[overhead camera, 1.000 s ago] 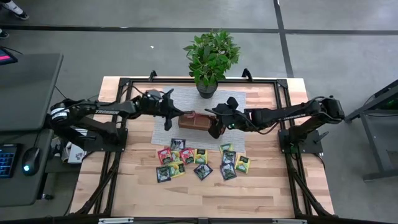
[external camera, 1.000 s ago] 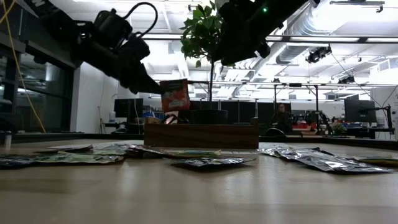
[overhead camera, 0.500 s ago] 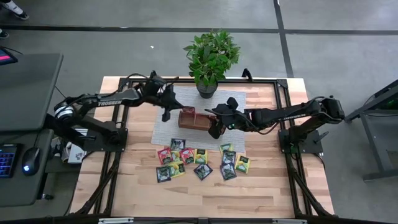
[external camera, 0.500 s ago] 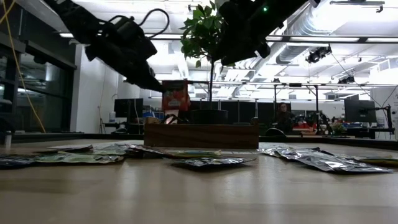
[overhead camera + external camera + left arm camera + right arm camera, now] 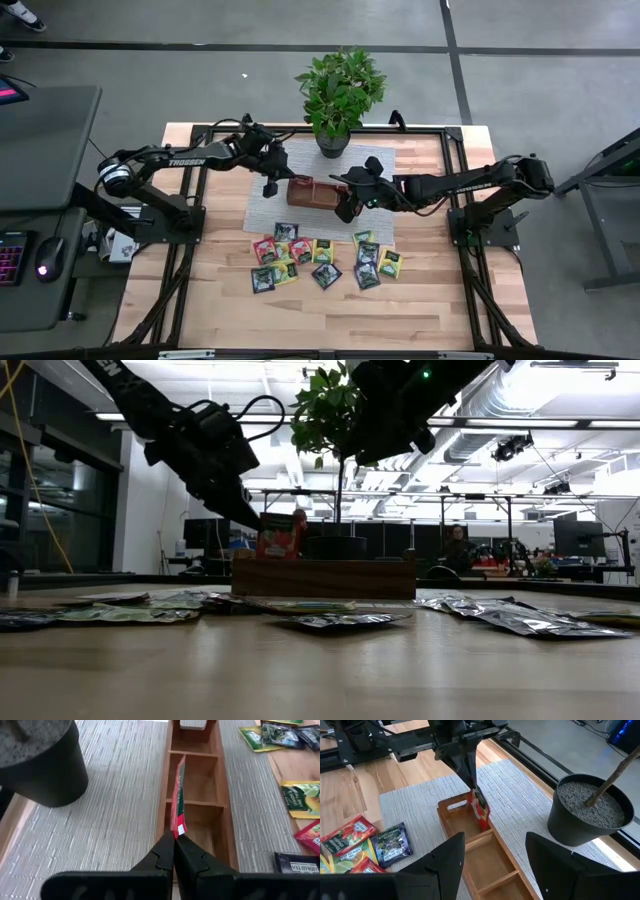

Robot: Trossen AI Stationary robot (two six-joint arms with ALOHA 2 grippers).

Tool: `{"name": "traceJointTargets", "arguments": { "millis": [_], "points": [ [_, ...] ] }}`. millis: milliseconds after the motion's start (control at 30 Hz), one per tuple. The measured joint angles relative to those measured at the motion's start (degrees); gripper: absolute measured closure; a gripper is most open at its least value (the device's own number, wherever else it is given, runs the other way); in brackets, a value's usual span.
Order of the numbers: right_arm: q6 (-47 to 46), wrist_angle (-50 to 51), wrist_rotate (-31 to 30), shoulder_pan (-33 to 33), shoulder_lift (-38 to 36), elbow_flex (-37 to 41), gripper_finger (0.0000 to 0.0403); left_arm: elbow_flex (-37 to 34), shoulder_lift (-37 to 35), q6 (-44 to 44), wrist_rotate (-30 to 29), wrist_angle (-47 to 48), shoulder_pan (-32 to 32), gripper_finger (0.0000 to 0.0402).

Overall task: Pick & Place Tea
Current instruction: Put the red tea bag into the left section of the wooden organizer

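On the grey mat, left gripper (image 5: 174,851) pinches a red sachet (image 5: 178,800) edge-down, lengthwise over the tray (image 5: 226,827)'s left end compartment; right gripper (image 5: 495,865) waits agape beside.

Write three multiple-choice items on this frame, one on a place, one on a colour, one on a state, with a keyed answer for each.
1. Where is the sachet that the left tool holds?
A. over the wooden tray
B. over the plant pot
C. flat on the bare table

2. What colour is that sachet?
A. dark green
B. yellow
C. red

3. How does the right tool stand?
A. shut on a sachet
B. open and empty
C. shut on the tray's wall

Answers:
1 A: in the left wrist view the sachet hangs on edge above the wooden tray and its compartments.
2 C: its face shows red in the low and right wrist views.
3 B: its fingers stand apart with nothing between them, near the tray's other end.
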State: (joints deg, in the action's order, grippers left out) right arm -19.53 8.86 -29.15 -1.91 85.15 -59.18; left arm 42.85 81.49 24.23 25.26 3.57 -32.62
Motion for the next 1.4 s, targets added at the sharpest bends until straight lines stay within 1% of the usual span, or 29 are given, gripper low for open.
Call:
{"name": "traceJointTargets", "arguments": {
  "millis": [533,667,933,1033,1200,1300,1400],
  "points": [
    [0.0,0.1,0.0,0.0,0.0,0.0,0.0197,0.0,0.0,-1.6,0.0,0.8,0.0,0.0397],
    [0.0,0.4,0.3,0.0,0.0,0.0,0.0197,0.0,0.0,-1.6,-0.1,0.8,0.0,0.0367],
    [0.0,1.1,1.2,0.0,0.0,0.0,0.0197,0.0,0.0,-2.2,-0.1,0.5,0.0,0.0272],
    [-0.8,1.4,3.7,0.0,0.0,0.0,0.0197,0.0,0.0,-2.5,1.3,0.5,0.0,0.0253],
    [0.9,1.9,14.0,-0.5,0.4,0.0,0.0197,0.3,-1.2,-3.3,4.8,1.4,0.0,0.0248],
    [4.7,2.2,15.9,-2.2,1.5,0.0,0.0197,0.4,-2.7,-3.2,5.5,2.4,0.8,0.0248],
    [6.6,1.6,16.3,-4.0,3.6,0.0,0.0197,0.4,-4.5,-3.1,5.0,4.8,1.4,0.0248]
  ]
}}
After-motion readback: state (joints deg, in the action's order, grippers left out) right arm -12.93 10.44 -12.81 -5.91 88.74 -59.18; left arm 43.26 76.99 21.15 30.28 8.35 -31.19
